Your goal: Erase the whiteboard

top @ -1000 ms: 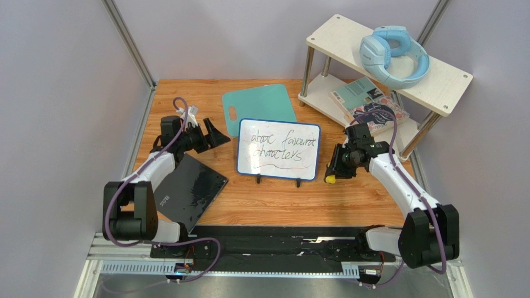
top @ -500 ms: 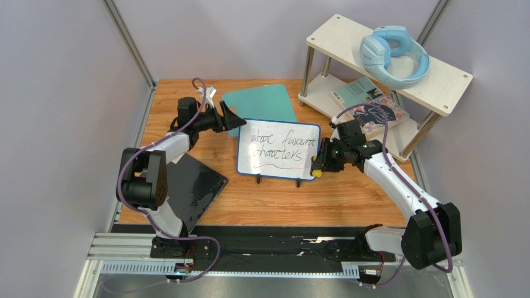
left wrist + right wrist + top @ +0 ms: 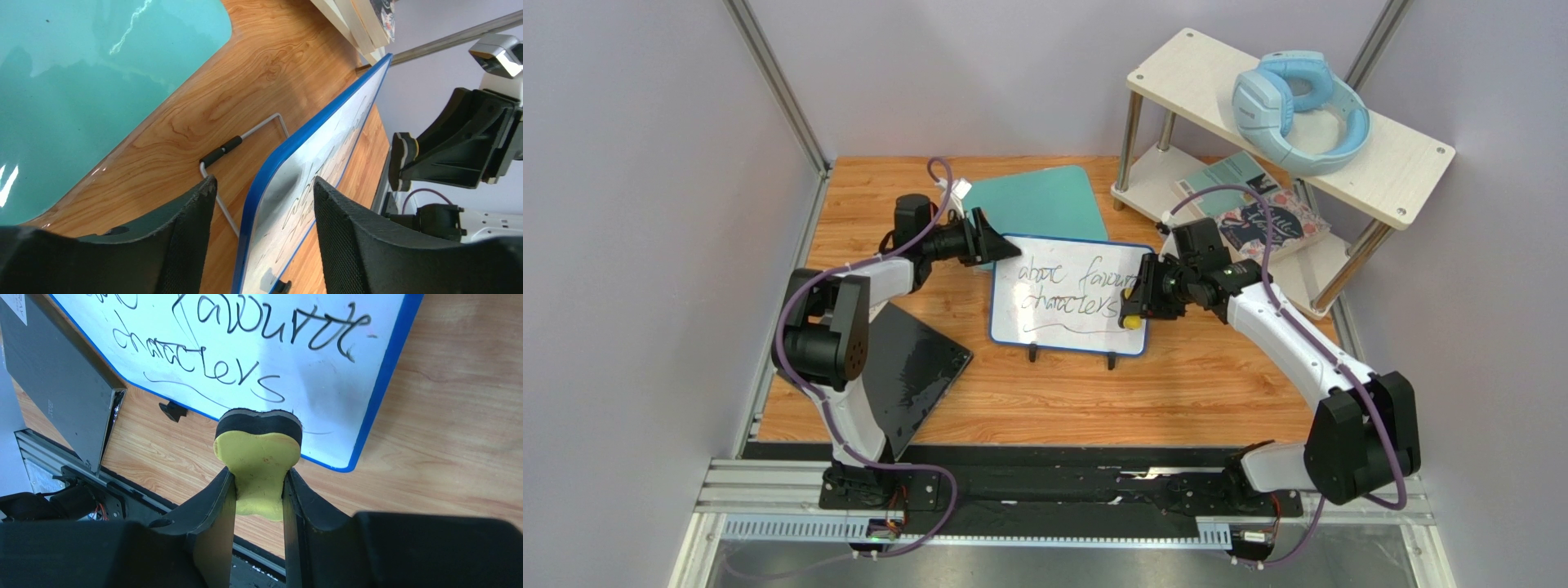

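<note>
Both arms have closed in on the whiteboard (image 3: pixel 1071 298). Released, the left tool (image 3: pixel 264 190) straddles its upper-left corner; the right tool (image 3: pixel 258 481) clenches a yellow eraser (image 3: pixel 258 447) over its lower-right edge.

Handwritten on whiteboard (image 3: pixel 1071 294): "favourite characters"

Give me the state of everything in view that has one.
Whiteboard: written on, propped on its stand.
Left claw: open, straddling the whiteboard's left edge.
Eraser: gripped, at the whiteboard's lower right; contact unclear.
Right claw: shut on the eraser.
Headphones: lying on the top shelf.
Books: stacked on the lower shelf.
</note>
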`<move>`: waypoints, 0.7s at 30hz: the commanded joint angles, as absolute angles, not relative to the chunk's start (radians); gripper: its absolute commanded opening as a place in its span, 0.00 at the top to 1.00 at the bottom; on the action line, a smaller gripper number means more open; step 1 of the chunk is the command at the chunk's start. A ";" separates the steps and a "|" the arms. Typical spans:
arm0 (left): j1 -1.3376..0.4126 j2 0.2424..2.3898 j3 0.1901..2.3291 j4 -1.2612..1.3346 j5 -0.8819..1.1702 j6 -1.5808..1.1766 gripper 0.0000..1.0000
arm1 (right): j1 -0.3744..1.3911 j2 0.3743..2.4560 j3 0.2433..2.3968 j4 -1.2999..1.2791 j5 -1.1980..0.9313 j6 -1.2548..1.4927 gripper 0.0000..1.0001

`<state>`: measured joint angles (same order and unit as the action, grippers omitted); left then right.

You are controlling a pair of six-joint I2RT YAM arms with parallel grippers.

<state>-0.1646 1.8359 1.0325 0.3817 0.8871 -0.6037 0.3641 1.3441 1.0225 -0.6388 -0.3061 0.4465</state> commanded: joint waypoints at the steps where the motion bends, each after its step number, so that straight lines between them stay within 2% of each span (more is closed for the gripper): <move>1: -0.170 1.851 1.083 0.451 0.931 -0.591 0.45 | 0.370 1.388 1.084 -0.584 -0.307 0.419 1.00; 6: -0.170 1.867 1.075 0.492 0.960 -0.600 0.65 | 0.370 1.448 1.135 -0.583 -0.243 0.355 1.00; 8: -0.170 1.868 1.072 0.495 0.960 -0.594 0.70 | 0.370 1.460 1.143 -0.574 -0.216 0.339 1.00; 11: -0.170 1.867 1.059 0.517 0.956 -0.598 0.91 | 0.370 1.473 1.141 -0.532 -0.183 0.328 1.00; 13: -0.170 1.865 1.029 0.547 0.946 -0.618 0.98 | 0.370 1.471 1.128 -0.482 -0.160 0.325 1.00; 21: -0.169 1.848 0.971 0.564 0.900 -0.606 1.00 | 0.370 1.471 1.091 -0.333 -0.002 0.276 1.00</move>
<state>-0.1642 1.8603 1.0138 0.5591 1.0439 -0.7177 0.3645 1.4715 1.0981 -0.4675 -0.1047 0.3260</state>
